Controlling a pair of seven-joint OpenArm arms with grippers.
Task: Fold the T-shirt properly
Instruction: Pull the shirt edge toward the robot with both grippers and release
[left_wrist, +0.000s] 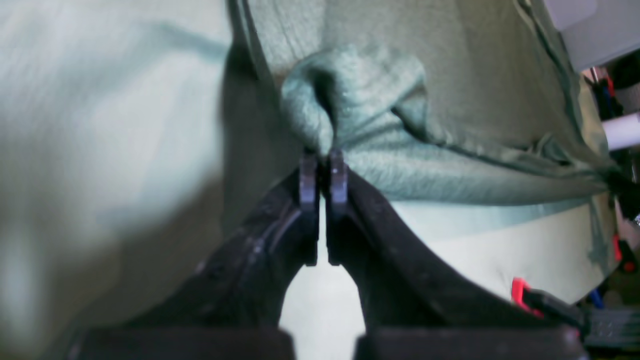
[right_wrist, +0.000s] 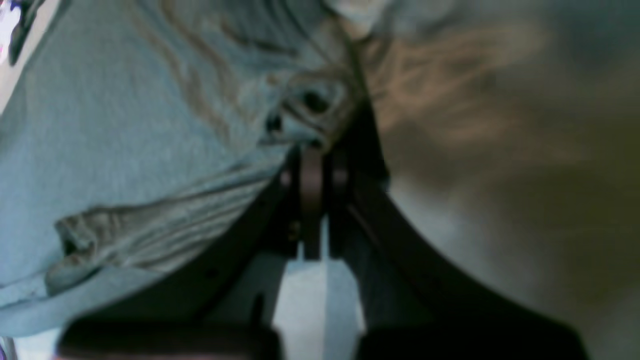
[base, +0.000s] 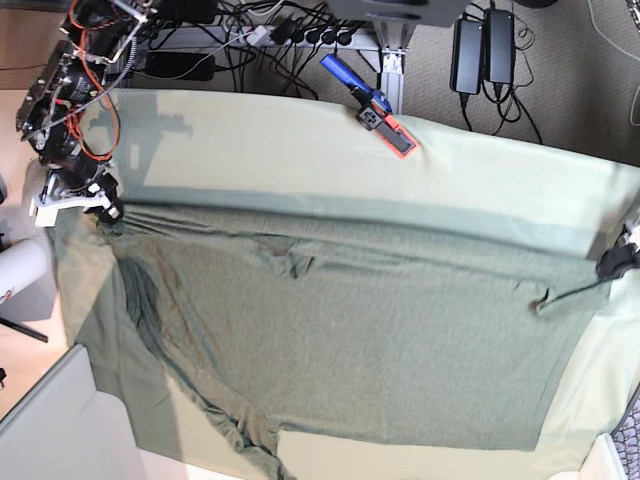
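my big dark olive-green knit t-shirt with long sleeves (base: 350, 340) lies spread out wide over the worktop with the pale mint-green cloth (base: 300, 140). it covers most of the cloth, from one side to the other. the cloth is a paler green than the shirt and shows as a band along the far side. the shirt looks soft and a bit wrinkly. there is a small bunch of folds near the far middle, and one long sleeve hangs down toward the near edge with lots of little creases.

my left pincer (left_wrist: 323, 167) is pressed together on the shirt (left_wrist: 380, 130). it pinches a small puffy lump of the knit right at its tips. from there the fabric pulls tight in a line.

my right pincer (right_wrist: 314, 165) is also pressed together, pinching a crumpled bit of the shirt (right_wrist: 125, 125). the picture is blurry there, but i can see ridges of fabric running off from the tips.

in the base view my two pincers are at opposite edges of the shirt, well apart. a blue and orange clamp (base: 375, 108) sits on the far edge of the worktop.
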